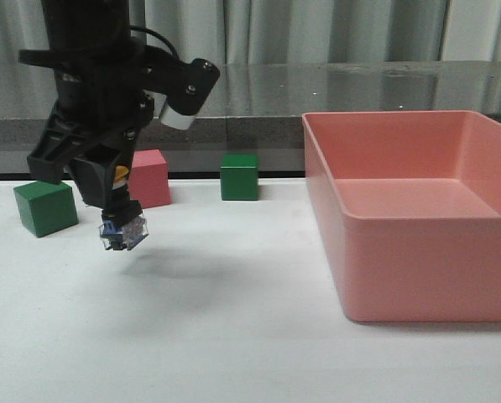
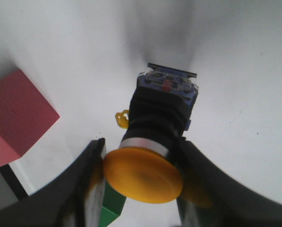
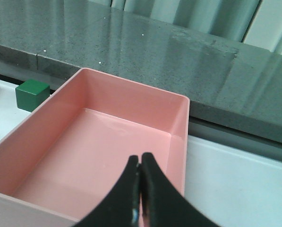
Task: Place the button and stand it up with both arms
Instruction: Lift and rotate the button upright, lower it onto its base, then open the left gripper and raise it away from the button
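Observation:
The button (image 2: 155, 137) hangs in my left gripper (image 2: 141, 163), base down over the white table. Its yellow cap (image 2: 143, 175) sits between the black fingers (image 2: 81, 184), and the blue-clear base (image 2: 168, 85) points at the table. From the front, the left gripper (image 1: 114, 201) holds the button (image 1: 122, 228) a little above the tabletop, in front of the pink cube. My right gripper (image 3: 140, 163) hovers shut and empty over the pink bin (image 3: 174, 101); the front view does not show it.
A pink cube (image 1: 149, 178) and two green cubes (image 1: 45, 207) (image 1: 239, 176) stand at the back left of the table. A large pink bin (image 1: 401, 269) fills the right side. A grey ledge and curtains run behind.

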Motion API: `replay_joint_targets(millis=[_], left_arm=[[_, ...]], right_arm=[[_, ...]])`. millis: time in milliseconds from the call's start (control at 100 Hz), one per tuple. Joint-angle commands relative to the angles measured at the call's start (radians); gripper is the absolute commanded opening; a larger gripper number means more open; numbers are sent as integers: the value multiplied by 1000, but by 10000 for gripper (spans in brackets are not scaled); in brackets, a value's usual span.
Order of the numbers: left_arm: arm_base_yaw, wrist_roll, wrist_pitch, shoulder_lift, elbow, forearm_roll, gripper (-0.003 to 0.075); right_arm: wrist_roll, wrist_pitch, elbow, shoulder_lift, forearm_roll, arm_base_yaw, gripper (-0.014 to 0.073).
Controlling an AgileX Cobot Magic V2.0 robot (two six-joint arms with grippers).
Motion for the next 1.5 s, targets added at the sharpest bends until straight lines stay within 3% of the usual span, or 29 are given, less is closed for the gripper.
replay_joint_targets(millis=[0, 160, 810, 950, 1120, 1190, 1260, 1490], left_arm=[[-8, -31, -17, -31, -31, 26, -19], [-8, -104, -19, -3, -31, 45, -19], [-8, -106, 31, 14, -31, 15, -3], [-8, -106, 38, 14, -31, 12, 153], [-8, -106, 36, 14, -43, 5, 540], [-8, -106, 38, 14, -53, 1, 652], [-8, -106, 58, 14, -66, -2, 694], [-8, -106, 215, 12, -120, 3, 693]], right_arm=[[0, -81, -24, 2, -5, -5, -60], [0, -81, -24, 2, -5, -5, -60], [0, -81, -24, 2, -5, -5, -60], [0, -81, -24, 2, -5, -5, -60], [0, -81, -24, 2, -5, -5, -60], [0, -81, -24, 2, -5, -5, -60], [0, -81, -24, 2, -5, -5, -60], [0, -81, -24, 2, -5, -5, -60]])
